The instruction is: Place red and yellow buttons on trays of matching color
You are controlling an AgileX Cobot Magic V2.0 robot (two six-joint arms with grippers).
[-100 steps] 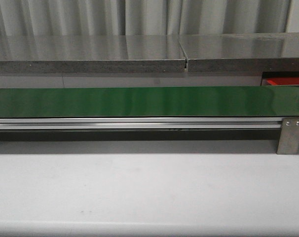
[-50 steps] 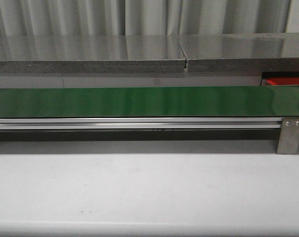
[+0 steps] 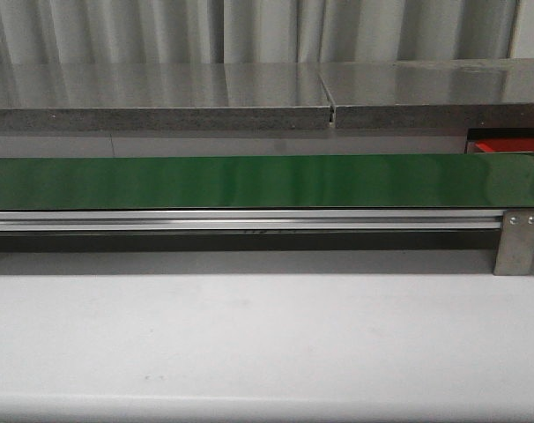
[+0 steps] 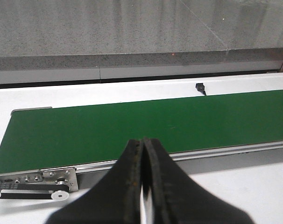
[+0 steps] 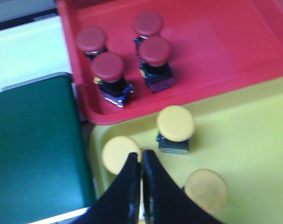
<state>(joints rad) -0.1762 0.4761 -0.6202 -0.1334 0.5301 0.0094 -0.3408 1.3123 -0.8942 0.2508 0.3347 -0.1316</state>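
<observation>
In the right wrist view a red tray (image 5: 235, 51) holds several red buttons (image 5: 154, 51). Beside it a yellow tray (image 5: 253, 140) holds three yellow buttons (image 5: 175, 123). My right gripper (image 5: 141, 156) hangs shut and empty above the yellow tray, next to one yellow button (image 5: 119, 154). In the left wrist view my left gripper (image 4: 143, 142) is shut with nothing in it, above the near rail of the bare green belt (image 4: 132, 126). In the front view the belt (image 3: 249, 181) carries nothing; a corner of the red tray (image 3: 505, 147) shows at far right. Neither gripper appears there.
The belt's end (image 5: 34, 140) lies right beside both trays. A metal end bracket (image 3: 518, 240) stands at the conveyor's right end, and a roller mount (image 4: 34, 182) at its other end. A grey stone ledge (image 3: 249, 92) runs behind the belt. White table (image 3: 267, 344) lies in front.
</observation>
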